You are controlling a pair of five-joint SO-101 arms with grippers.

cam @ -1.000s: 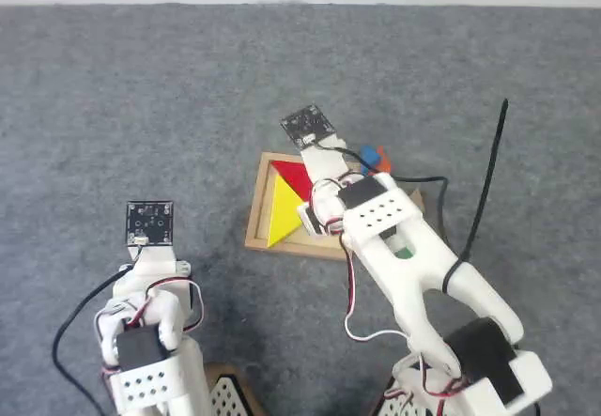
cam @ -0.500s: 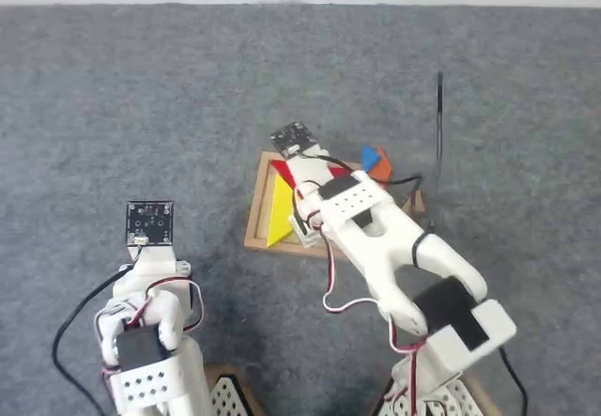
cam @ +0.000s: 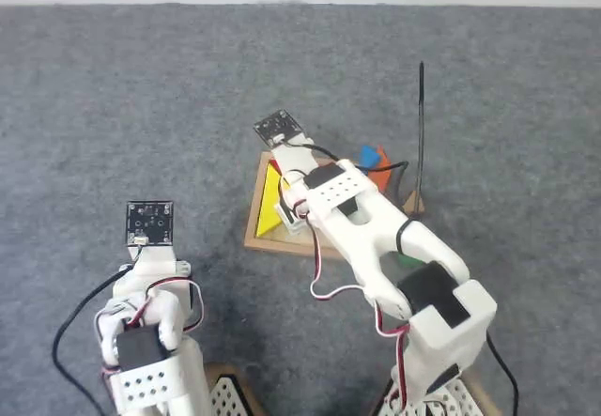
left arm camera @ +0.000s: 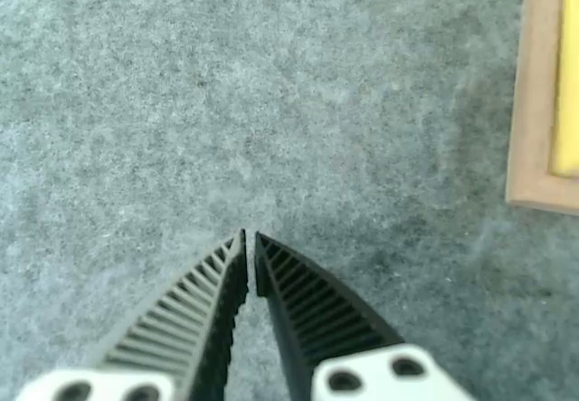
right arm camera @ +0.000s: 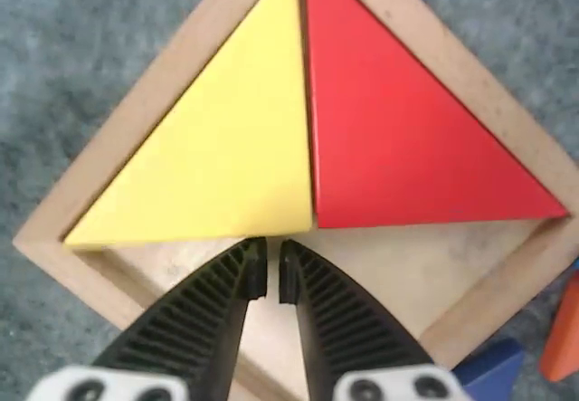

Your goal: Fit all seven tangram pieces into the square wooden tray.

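While scanning outward from the square wooden tray (cam: 254, 219), note two pcs already seated: yellow triangle (right arm camera: 217, 157) and red triangle (right arm camera: 398, 138), one edge flush against the other, filling approx. half; bare floor for the rest. Tray near mat centre in the high view. Just off its 2 o'clock corner, loose: blue piece (cam: 370, 159) w/ orange piece (cam: 381, 176) just beside it. Tan pc right of the arm; green pc partly hidden under the arm.

Right gripper (right arm camera: 271, 265) over bare tray floor, tips just short of where yellow and red meet; jaws nearly closed, thin slit only, nothing held. Arm stretched in from approx. 5 o'clock. Left gripper (left arm camera: 251, 238) over grey mat (left arm camera: 181, 102), approx. 7 o'clock of tray and well apart from it; jaws likewise pinched to a hairline gap, empty.

Step in hand, prob.: fetching the next pc w/ the right arm. To do it well:
- Lift clear of the tray first, so as not to nudge the seated triangles.
- Swing toward 2 o'clock and spread jaws wide before descending.
- Grip across flat edges, not a corner.
- Bring the pc in low, square to the open floor, sliding one edge against a seated triangle.
- Keep the left arm parked, out of the way.
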